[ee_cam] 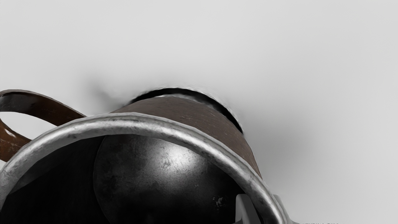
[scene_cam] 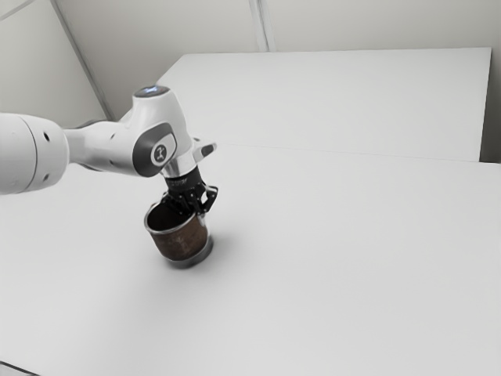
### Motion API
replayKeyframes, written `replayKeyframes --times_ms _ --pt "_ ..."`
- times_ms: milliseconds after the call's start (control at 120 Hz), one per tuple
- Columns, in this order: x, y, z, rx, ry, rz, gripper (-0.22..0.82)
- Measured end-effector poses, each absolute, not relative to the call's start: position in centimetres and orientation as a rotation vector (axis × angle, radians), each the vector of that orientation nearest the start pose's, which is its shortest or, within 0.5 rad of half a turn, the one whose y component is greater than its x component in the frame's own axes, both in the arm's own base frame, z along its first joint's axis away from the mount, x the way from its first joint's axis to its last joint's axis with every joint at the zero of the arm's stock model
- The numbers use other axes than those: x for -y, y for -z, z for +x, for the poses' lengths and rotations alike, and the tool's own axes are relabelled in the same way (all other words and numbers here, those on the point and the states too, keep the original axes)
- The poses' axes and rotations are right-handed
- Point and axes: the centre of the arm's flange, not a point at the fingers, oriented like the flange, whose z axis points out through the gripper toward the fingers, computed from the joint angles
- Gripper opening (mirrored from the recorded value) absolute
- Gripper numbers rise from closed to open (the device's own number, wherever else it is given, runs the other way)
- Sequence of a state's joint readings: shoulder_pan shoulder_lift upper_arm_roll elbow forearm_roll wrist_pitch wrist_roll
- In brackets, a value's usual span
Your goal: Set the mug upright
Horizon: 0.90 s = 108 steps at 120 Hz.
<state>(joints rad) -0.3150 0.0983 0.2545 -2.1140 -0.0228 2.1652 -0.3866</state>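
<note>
The mug [scene_cam: 182, 241] is seen tilted below the jaws in the exterior view, while its rim [ee_cam: 133, 124] clamped between them and handle [ee_cam: 40, 105] apart from them are shown in the wrist view.

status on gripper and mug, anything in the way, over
Gripper shut on mug wall, one finger inside. Mug mouth up, looks near upright. That inside finger likely blocks sideways withdrawal.

Ext. cam at side of arm [scene_cam: 109, 147], set back & above tbl. [scene_cam: 352, 258], facing down across it twd. wall [scene_cam: 376, 23]; wrist cam v. close, facing down over rim [ee_cam: 136, 123] of mug [ee_cam: 177, 109]; both share mug + nearby tbl.
</note>
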Motion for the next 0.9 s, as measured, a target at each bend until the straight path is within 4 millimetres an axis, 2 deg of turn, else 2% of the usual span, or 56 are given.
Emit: replayKeyframes --times_ms 125,392,550,633,750,900 --pt "3.5 -35.6 54.4 0.601 -0.090 -3.057 -0.17" --pt "3.5 -34.2 54.8 0.717 -0.071 -3.023 -0.17" --pt "3.5 -34.7 55.3 0.756 -0.052 -3.027 0.18" --pt "3.3 -35.0 55.4 0.776 -0.047 -3.029 0.32" --pt "2.7 -35.7 55.6 0.801 -0.041 -3.030 0.44" --pt "2.7 -37.5 55.9 0.803 -0.024 -3.042 0.52"
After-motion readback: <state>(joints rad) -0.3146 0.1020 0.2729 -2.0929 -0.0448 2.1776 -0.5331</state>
